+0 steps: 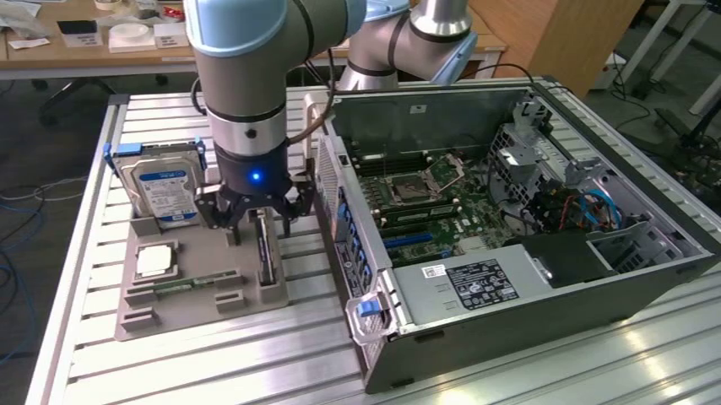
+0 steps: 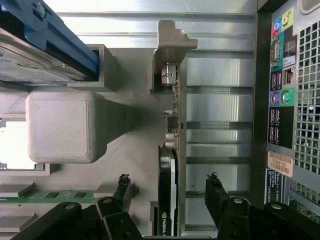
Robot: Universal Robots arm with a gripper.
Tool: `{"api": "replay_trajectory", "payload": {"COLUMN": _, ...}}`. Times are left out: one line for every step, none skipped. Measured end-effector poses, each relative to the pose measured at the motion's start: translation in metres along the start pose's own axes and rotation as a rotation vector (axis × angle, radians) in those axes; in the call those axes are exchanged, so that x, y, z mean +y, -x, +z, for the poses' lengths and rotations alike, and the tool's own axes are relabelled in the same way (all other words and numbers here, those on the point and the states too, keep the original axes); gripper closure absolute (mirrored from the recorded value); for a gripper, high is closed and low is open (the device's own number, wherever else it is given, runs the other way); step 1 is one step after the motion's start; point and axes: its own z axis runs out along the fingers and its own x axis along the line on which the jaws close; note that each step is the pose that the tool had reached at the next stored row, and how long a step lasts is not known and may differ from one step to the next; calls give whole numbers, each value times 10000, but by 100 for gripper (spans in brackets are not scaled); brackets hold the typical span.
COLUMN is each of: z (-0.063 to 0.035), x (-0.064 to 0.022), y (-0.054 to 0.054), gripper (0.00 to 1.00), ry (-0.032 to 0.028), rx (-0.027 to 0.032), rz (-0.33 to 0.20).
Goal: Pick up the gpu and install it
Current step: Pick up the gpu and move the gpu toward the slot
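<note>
The gpu [image 1: 267, 253] stands on its long edge in a slot of the grey holder tray [image 1: 203, 314]. In the wrist view the gpu [image 2: 170, 145] is seen edge-on, with its silver bracket at the far end. My gripper [image 1: 255, 221] hangs just above the card and is open. In the wrist view the gripper [image 2: 168, 182] straddles the card, one black finger [image 2: 123, 189] on each side with a gap to it. The open computer case [image 1: 507, 219] lies at the exterior view's right, its motherboard exposed.
A hard drive [image 1: 161, 192] with a blue-white label stands in the tray beside the gripper. A silver processor [image 1: 155, 260] and a green memory stick [image 1: 192, 285] lie in the tray's front part. The case's rear port panel [image 2: 281, 100] runs close alongside the card. The table is slatted aluminium.
</note>
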Motion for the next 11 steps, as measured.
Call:
{"api": "replay_trajectory", "payload": {"z": 18, "x": 0, "y": 0, "gripper": 29, "ry": 1, "rx": 3, "rz": -1}}
{"api": "replay_trajectory", "payload": {"z": 37, "x": -1, "y": 0, "gripper": 29, "ry": 1, "rx": 8, "rz": -1}}
{"api": "replay_trajectory", "payload": {"z": 54, "x": -2, "y": 0, "gripper": 29, "ry": 0, "rx": 13, "rz": -2}}
{"api": "replay_trajectory", "payload": {"z": 73, "x": -2, "y": 1, "gripper": 29, "ry": 0, "rx": 18, "rz": -3}}
{"api": "replay_trajectory", "payload": {"z": 90, "x": -3, "y": 1, "gripper": 29, "ry": -1, "rx": 24, "rz": -3}}
{"api": "replay_trajectory", "payload": {"z": 108, "x": -3, "y": 1, "gripper": 29, "ry": -1, "rx": 31, "rz": -4}}
{"api": "replay_trajectory", "payload": {"z": 125, "x": -4, "y": 1, "gripper": 29, "ry": -1, "rx": 39, "rz": -7}}
{"api": "replay_trajectory", "payload": {"z": 131, "x": -4, "y": 1, "gripper": 29, "ry": -2, "rx": 46, "rz": -7}}
{"api": "replay_trajectory", "payload": {"z": 130, "x": -4, "y": 1, "gripper": 29, "ry": -3, "rx": 47, "rz": -7}}
{"api": "replay_trajectory", "payload": {"z": 130, "x": -4, "y": 1, "gripper": 29, "ry": -2, "rx": 48, "rz": -6}}
{"api": "replay_trajectory", "payload": {"z": 131, "x": -4, "y": 1, "gripper": 29, "ry": -3, "rx": 48, "rz": -6}}
